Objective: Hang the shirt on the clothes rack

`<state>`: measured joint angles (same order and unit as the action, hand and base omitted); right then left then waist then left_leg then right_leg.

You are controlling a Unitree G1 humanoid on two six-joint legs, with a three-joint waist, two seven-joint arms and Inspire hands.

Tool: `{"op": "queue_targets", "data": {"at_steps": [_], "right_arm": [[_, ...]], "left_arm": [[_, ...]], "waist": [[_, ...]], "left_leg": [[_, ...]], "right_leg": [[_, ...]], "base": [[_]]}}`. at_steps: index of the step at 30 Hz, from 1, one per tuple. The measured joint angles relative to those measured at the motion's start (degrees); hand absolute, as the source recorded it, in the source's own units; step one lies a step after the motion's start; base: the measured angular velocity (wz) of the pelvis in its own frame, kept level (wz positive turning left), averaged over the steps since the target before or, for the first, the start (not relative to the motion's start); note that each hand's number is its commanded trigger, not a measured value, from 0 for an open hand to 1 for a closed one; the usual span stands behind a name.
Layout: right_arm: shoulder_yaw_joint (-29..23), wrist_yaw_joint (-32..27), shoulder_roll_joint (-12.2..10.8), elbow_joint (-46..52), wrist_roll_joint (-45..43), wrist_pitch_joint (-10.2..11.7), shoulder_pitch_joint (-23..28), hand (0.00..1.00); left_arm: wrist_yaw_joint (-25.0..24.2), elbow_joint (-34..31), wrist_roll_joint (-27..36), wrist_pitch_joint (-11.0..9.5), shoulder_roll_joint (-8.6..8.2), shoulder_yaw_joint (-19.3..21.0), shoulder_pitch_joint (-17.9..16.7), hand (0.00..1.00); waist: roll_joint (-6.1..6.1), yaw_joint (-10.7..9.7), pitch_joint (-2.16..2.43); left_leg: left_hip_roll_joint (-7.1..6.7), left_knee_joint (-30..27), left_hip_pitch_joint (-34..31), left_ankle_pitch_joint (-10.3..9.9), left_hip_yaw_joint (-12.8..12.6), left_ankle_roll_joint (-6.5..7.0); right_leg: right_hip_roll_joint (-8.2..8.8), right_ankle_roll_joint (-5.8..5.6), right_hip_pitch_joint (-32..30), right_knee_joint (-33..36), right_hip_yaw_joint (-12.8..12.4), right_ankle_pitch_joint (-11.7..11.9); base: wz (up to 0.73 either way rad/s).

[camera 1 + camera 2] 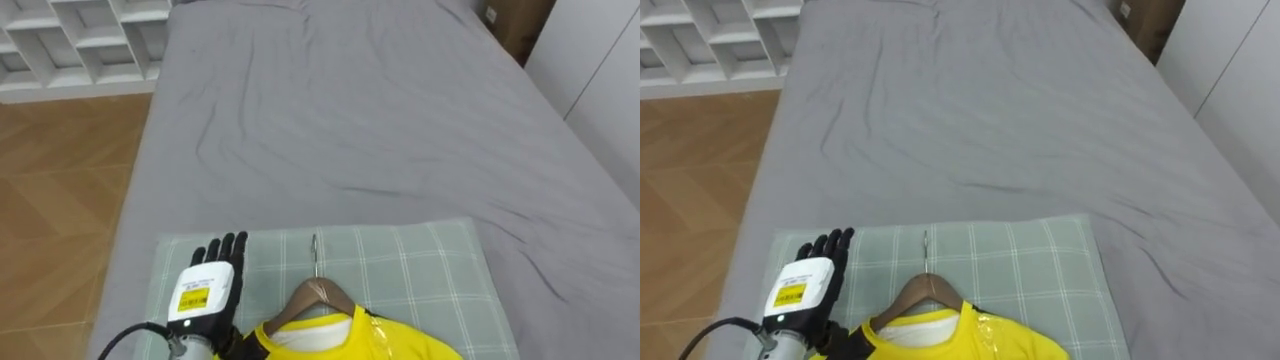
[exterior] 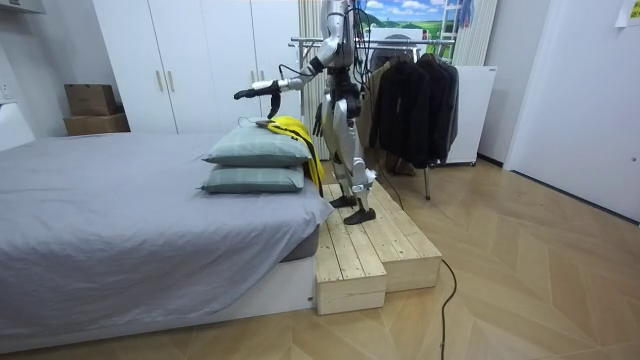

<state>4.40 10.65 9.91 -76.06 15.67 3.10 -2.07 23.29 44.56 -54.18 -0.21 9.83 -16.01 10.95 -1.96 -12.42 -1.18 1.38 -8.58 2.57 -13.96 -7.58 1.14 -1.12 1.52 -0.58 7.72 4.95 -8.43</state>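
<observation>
yellow t-shirt [image 1: 345, 342] already on its wooden hanger [image 1: 320, 297] but lying on the pale green checked pillow [image 1: 420, 270] on the grey bed [image 1: 350, 120], left robot hand [image 1: 208, 285] hovering just beside it, fingers straight, holding nothing, so pickup and hanging on the metal clothes rail [image 2: 400, 40] both left

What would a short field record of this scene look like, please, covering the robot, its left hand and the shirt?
Robot: stands on the wooden platform at the bed's pillow end
Left hand: open, fingers straight, above the checked pillow, left of the hanger
Yellow shirt: on the wooden hanger, lying on the pillow
Clothes rack: behind the robot, dark garments hanging
</observation>
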Motion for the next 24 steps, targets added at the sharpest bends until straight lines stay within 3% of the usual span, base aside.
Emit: {"op": "queue_targets", "data": {"at_steps": [7,8,9,10,11,12,13,14,15,16,17,18,24], "right_arm": [[1.26,0.16,-0.13,0.46,0.45,0.20,-0.05,0.00],[1.90,0.11,-0.24,0.46,0.46,0.28,0.00,0.00],[2.80,0.12,-0.57,0.48,0.42,0.57,0.12,0.00],[2.89,0.10,-0.51,0.47,0.37,0.70,0.28,0.00],[1.37,0.17,-0.36,0.26,0.25,0.74,0.70,0.00],[-0.89,0.25,-0.76,-0.65,-0.04,0.43,1.34,0.00],[-1.43,0.41,-0.85,-1.15,-0.38,0.25,1.20,0.00],[-1.49,0.49,-1.00,-1.60,-0.90,-0.12,0.78,0.00],[-1.27,0.34,-0.88,-1.63,-0.98,-0.35,0.67,0.00],[-1.20,0.29,-0.84,-1.61,-0.86,-0.48,0.68,0.00],[-1.23,0.22,-0.65,-1.54,-0.20,-0.78,0.62,0.00],[-1.45,0.21,-0.48,-1.45,0.49,-0.75,0.94,0.00],[-1.27,0.38,-0.71,-1.34,0.71,-1.34,-0.19,0.00]], "left_arm": [[-3.20,0.10,2.41,-0.26,-0.86,-1.24,-1.48,0.00],[-3.66,0.12,2.62,-0.42,-1.06,-1.26,-1.66,0.00],[-3.73,0.36,3.02,-0.94,-1.32,-1.41,-1.62,0.00],[-3.73,0.55,3.51,-1.31,-1.60,-1.83,-1.45,0.00],[-3.88,0.69,3.97,-2.35,-2.13,-3.45,-0.20,0.00],[-4.06,0.70,4.05,-2.72,-2.29,-4.82,-0.56,0.00],[-4.46,0.79,4.14,-2.56,-2.56,-5.17,-1.06,0.00],[-5.79,1.15,4.77,-2.00,-1.83,-5.75,-1.86,0.00],[-7.13,1.44,5.26,-1.01,-1.27,-6.27,-1.86,0.00],[-7.74,1.39,5.34,-0.70,-1.13,-6.20,-1.74,0.00],[-8.70,1.23,5.46,-0.23,-1.09,-5.87,-1.72,0.00],[-10.22,0.94,5.77,-0.07,-1.26,-5.65,-1.80,0.00],[-15.25,-4.25,5.79,-0.14,-1.36,-5.86,-1.69,0.00]], "waist": [[0.46,0.31,0.36],[0.94,0.33,0.32],[2.28,0.05,0.15],[2.93,-0.05,0.11],[2.12,0.05,0.52],[3.17,1.57,1.08],[3.10,2.39,1.07],[2.82,3.64,0.94],[1.88,3.75,0.61],[1.72,3.71,0.54],[1.19,3.41,0.36],[0.12,2.16,0.79],[-0.12,0.78,0.51]], "left_leg": [[0.05,-0.24,2.09,0.01,1.04,0.00],[-0.32,-2.07,1.59,-0.02,0.50,-0.03],[-1.54,-5.99,-0.99,-0.33,-0.38,-0.03],[-2.08,-3.95,-2.21,-0.08,-0.14,0.04],[-2.11,2.82,-5.44,4.24,-0.28,0.97],[-3.05,1.72,-5.62,7.11,-2.37,2.27],[-2.98,1.19,-5.47,7.09,-2.74,2.30],[-2.70,0.91,-4.49,7.05,-1.43,2.34],[-2.10,0.92,-3.74,6.98,1.37,2.27],[-2.06,0.91,-3.45,6.97,2.25,2.26],[-2.21,0.90,-2.40,6.24,3.04,1.60],[-2.14,1.13,-1.46,5.96,3.03,1.41],[-1.99,1.31,0.00,5.01,2.80,0.83]], "right_leg": [[0.08,0.00,1.78,0.59,-0.35,0.00],[0.79,0.01,2.87,0.37,-1.65,0.01],[2.71,-0.03,3.87,-0.14,-6.13,0.00],[3.36,-0.04,3.77,-0.08,-7.89,0.01],[4.15,-0.75,3.11,0.38,-8.53,-0.43],[5.43,-2.90,1.81,1.49,-8.03,-2.12],[5.15,-3.25,1.76,1.77,-6.76,-2.28],[4.26,-2.82,1.55,0.58,-5.79,-2.28],[2.84,-1.65,0.14,-1.15,-5.46,-1.27],[2.49,-1.22,-1.04,-1.75,-4.69,-0.23],[2.51,-0.89,-3.14,-0.93,-3.59,3.16],[2.24,-0.90,-2.21,0.13,-3.13,3.37],[1.29,-0.65,-0.48,-0.13,-3.26,2.76]], "base": [[-0.02],[0.28],[0.42],[0.86],[0.75],[0.57],[-0.11],[-0.26],[-0.24],[-0.14],[0.00],[0.00],[-0.03]]}}
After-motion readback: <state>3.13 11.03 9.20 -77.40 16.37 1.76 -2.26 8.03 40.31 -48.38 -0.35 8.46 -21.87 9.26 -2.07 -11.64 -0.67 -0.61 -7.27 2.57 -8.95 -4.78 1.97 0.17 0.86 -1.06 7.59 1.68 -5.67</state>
